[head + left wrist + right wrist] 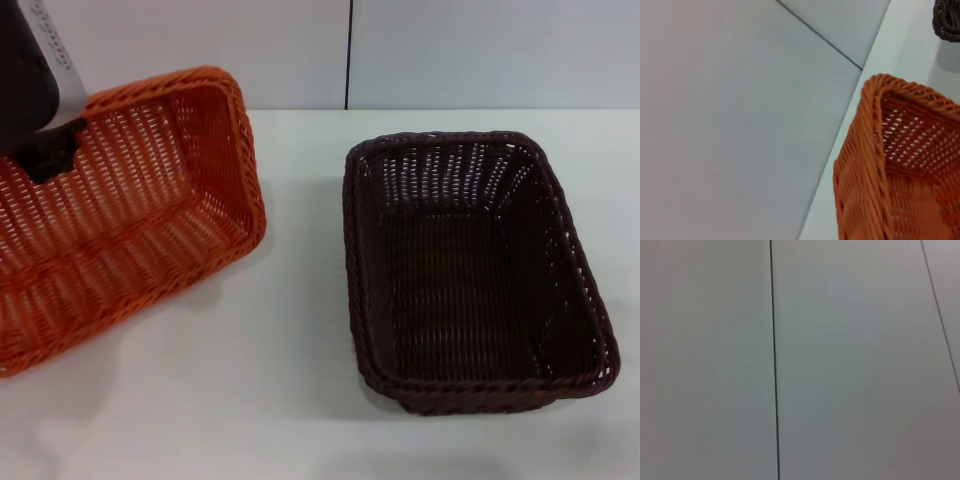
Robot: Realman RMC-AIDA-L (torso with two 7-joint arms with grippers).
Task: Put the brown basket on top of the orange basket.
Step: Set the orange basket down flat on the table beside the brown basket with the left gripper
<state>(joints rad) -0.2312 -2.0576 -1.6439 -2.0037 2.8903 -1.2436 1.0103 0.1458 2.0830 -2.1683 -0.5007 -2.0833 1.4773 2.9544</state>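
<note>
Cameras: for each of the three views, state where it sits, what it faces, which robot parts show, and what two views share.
Head view: on the head, looking down at the white table; left arm over the tilted orange basket, brown basket flat.
Left wrist view: faces wall and basket corner; no robot parts.
Right wrist view: faces bare wall; no robot parts.
Shared: head and left wrist views show both baskets.

- a white tabletop (pixel 300 400) fills the lower part of the head view, smooth and matte, with soft grey shadows on it.
- along the table's far edge stands a pale grey-white wall (pixel 450 50) of flat panels.
- a thin dark vertical seam (pixel 348 55) splits the wall panels, meeting the far edge near its middle.
- the right wrist view shows only wall panels (pixel 850 360) and a dark seam (pixel 774 360).
- light is even and diffuse.
</note>
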